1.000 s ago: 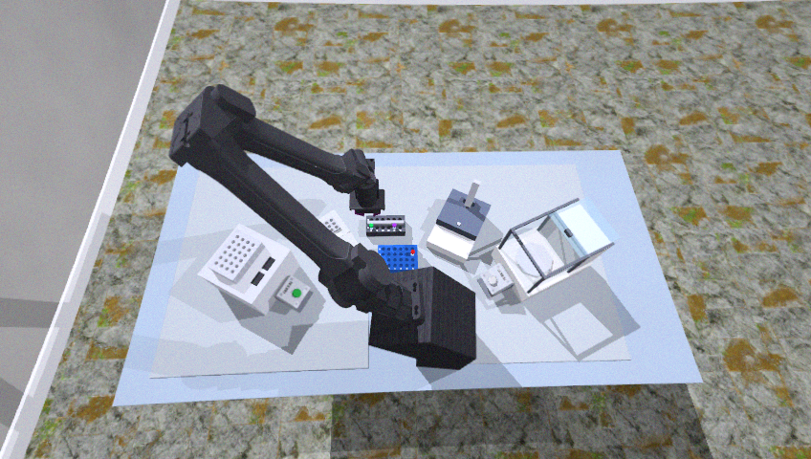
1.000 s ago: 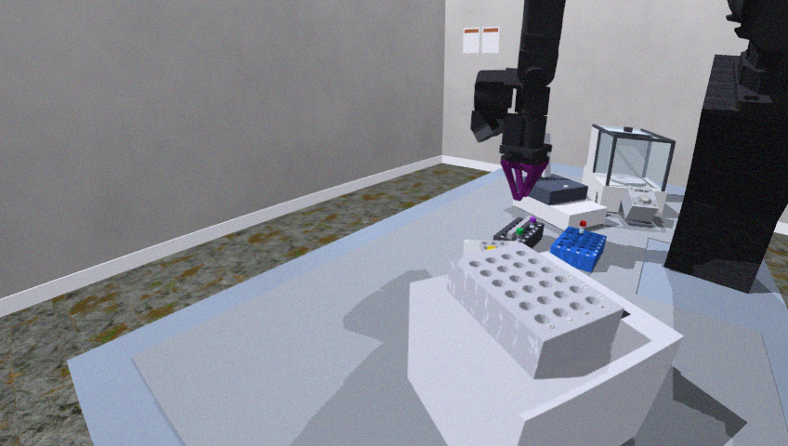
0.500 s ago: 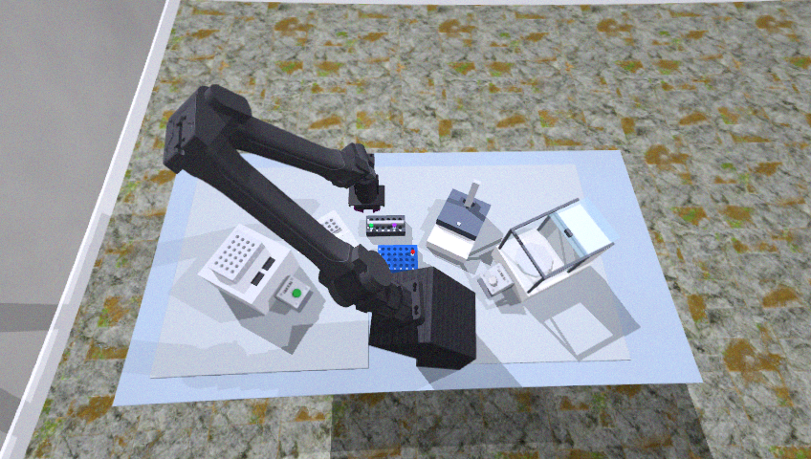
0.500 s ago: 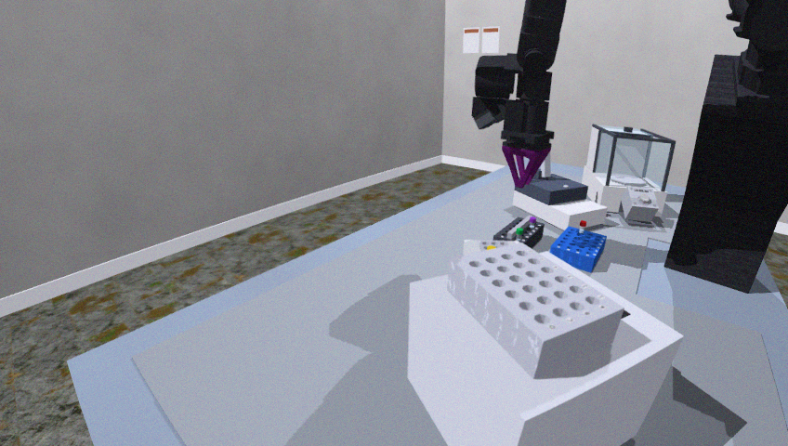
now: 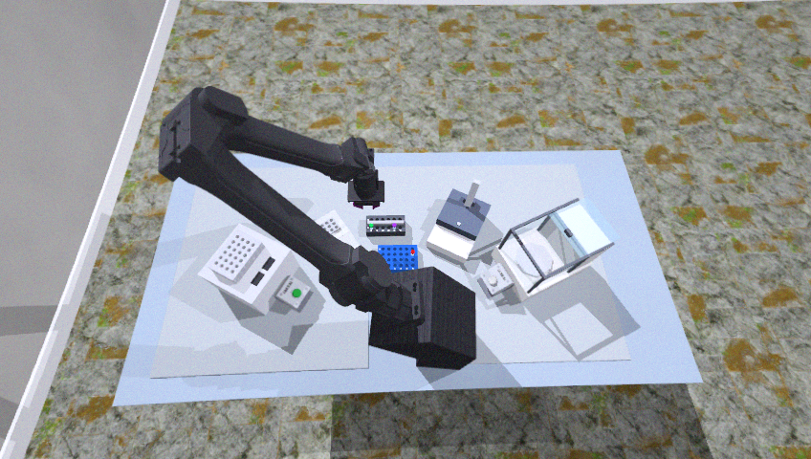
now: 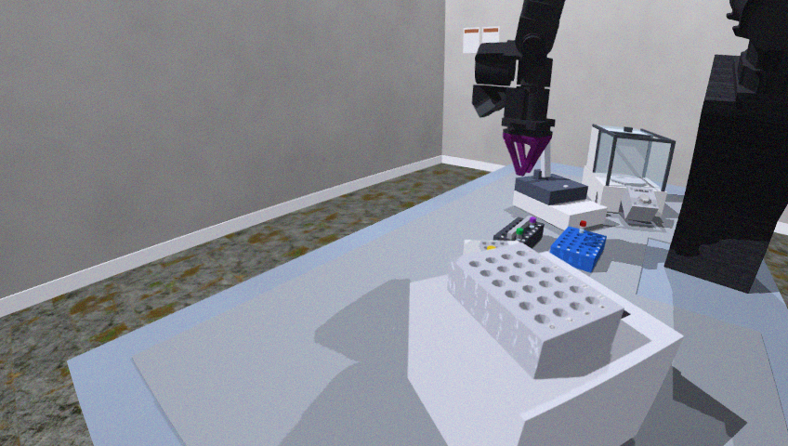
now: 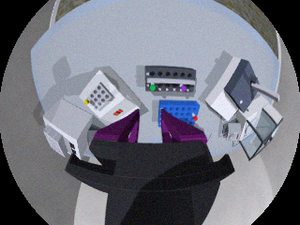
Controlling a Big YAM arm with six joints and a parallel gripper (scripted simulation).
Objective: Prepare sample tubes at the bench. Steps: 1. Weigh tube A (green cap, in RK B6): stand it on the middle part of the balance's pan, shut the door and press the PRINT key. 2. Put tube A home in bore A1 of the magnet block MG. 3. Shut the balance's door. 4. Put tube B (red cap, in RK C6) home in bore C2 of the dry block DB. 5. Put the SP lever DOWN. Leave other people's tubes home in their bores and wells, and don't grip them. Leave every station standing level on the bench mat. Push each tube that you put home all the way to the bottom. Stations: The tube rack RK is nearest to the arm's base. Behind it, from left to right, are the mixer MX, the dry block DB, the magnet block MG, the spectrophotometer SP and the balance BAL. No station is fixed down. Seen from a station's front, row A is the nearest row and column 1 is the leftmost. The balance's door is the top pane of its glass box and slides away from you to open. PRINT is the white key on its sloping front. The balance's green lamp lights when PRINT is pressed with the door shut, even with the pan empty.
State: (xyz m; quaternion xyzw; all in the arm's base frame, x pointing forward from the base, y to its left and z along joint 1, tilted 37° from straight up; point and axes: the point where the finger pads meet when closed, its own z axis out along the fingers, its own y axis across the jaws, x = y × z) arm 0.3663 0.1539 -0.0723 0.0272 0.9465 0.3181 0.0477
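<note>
My gripper [image 5: 364,203] [image 6: 526,165] [image 7: 150,112] hangs high above the black magnet block MG [image 5: 386,231] [image 6: 505,229] [image 7: 169,73]. Its purple fingers stand partly apart with nothing between them. The green-capped tube A [image 5: 370,226] [image 6: 519,230] [image 7: 153,87] stands in the block's front left bore. The red-capped tube B [image 5: 412,251] [image 6: 582,223] [image 7: 195,118] stands in the blue rack RK [image 5: 398,261] [image 6: 574,251] [image 7: 178,110]. The balance [image 5: 535,278] [image 6: 630,193] [image 7: 260,128] has its top pane [image 5: 585,227] slid back, and its pan is empty. The SP lever [image 5: 471,193] [image 6: 545,163] stands up.
A purple-capped tube [image 5: 393,226] [image 6: 532,219] [image 7: 183,87] stands in MG near tube A. The dry block DB [image 5: 333,224] [image 7: 98,96] holds a yellow-capped tube [image 7: 86,101] [image 6: 490,247]. The mixer MX [image 5: 250,267] [image 6: 531,298] stands at the left. The arm's black base [image 5: 438,318] is beside RK.
</note>
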